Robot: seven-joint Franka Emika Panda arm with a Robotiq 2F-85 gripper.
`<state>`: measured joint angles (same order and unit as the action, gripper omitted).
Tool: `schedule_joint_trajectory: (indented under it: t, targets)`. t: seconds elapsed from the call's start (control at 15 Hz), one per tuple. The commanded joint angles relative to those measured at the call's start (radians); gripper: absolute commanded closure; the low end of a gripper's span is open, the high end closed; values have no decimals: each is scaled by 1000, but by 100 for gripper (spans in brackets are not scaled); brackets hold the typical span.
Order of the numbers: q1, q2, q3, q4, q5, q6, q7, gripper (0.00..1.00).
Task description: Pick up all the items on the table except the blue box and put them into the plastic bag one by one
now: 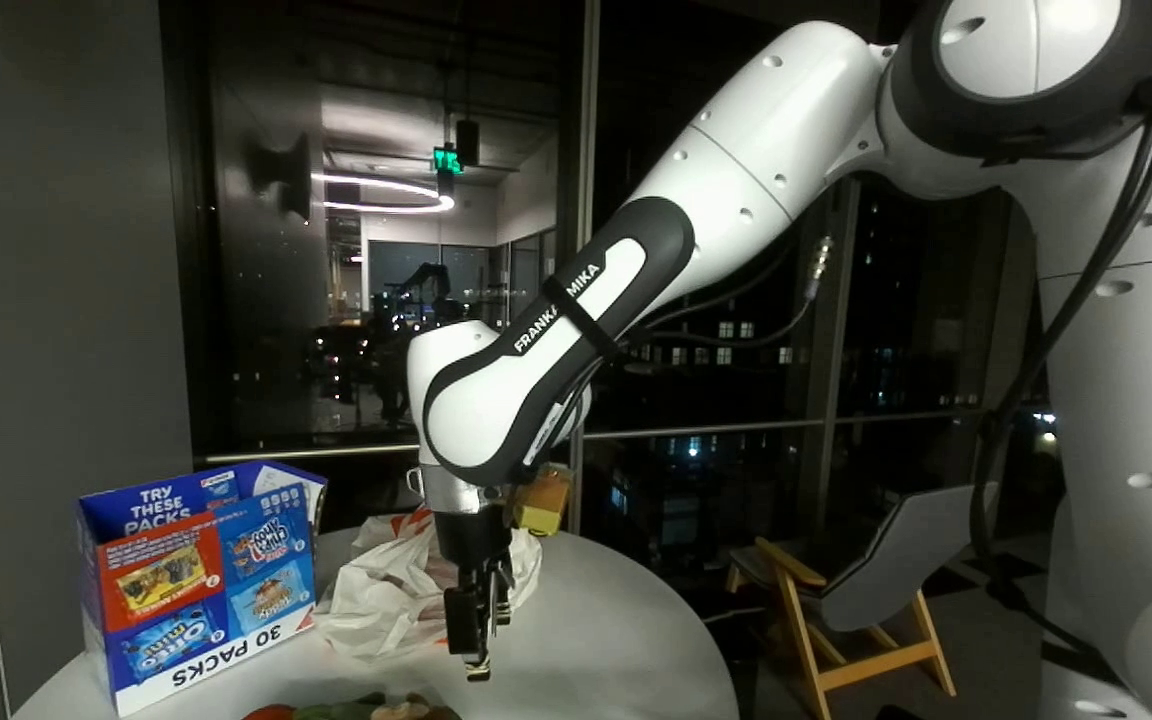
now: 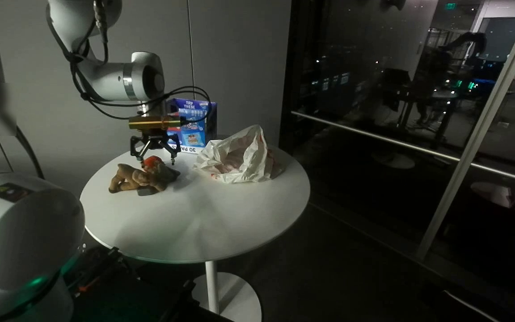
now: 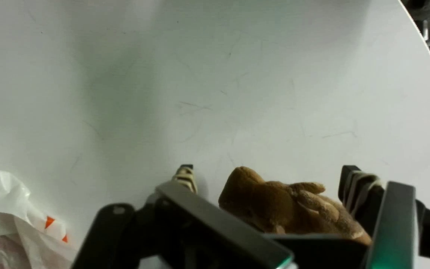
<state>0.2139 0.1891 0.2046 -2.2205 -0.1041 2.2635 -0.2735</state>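
A brown plush toy (image 2: 125,176) lies on the table against a second soft toy (image 2: 164,172) with an orange-red top and a grey-green body. A small dark grey piece (image 2: 147,191) shows at their front. In an exterior view, only the tops of the toys (image 1: 336,711) show at the bottom edge. The white plastic bag (image 2: 239,156) stands crumpled with its mouth open; it also shows in the wrist view (image 3: 2,224). The blue box (image 1: 206,590) stands behind. My gripper (image 2: 156,161) is open and empty above the toys; in the wrist view its fingers (image 3: 270,177) stand either side of the brown toy (image 3: 274,205).
The round white table (image 2: 221,223) carries everything; its rim (image 3: 429,56) shows at the right of the wrist view. The bag (image 1: 386,600) stands beside the blue box. A grey wall and dark windows with a rail (image 2: 373,136) border the table. A chair (image 1: 866,600) stands beyond.
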Motion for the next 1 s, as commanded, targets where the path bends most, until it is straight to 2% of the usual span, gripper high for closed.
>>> schedule_joint_trajectory:
  t: [0.0,0.07,0.2,0.6,0.73,0.8,0.93]
  targets:
    - [-7,0,5,1,-1,-2,1,0]
    - [-9,0,4,1,-1,-2,1,0]
    - [-23,7,24,-22,75,47,-83,0]
    - [-33,40,168,-72,538,239,-329,0]
    - [-9,76,198,-86,565,362,-366,0]
    - [14,96,191,-100,480,431,-353,0]
    - [24,146,203,-112,407,523,-349,0]
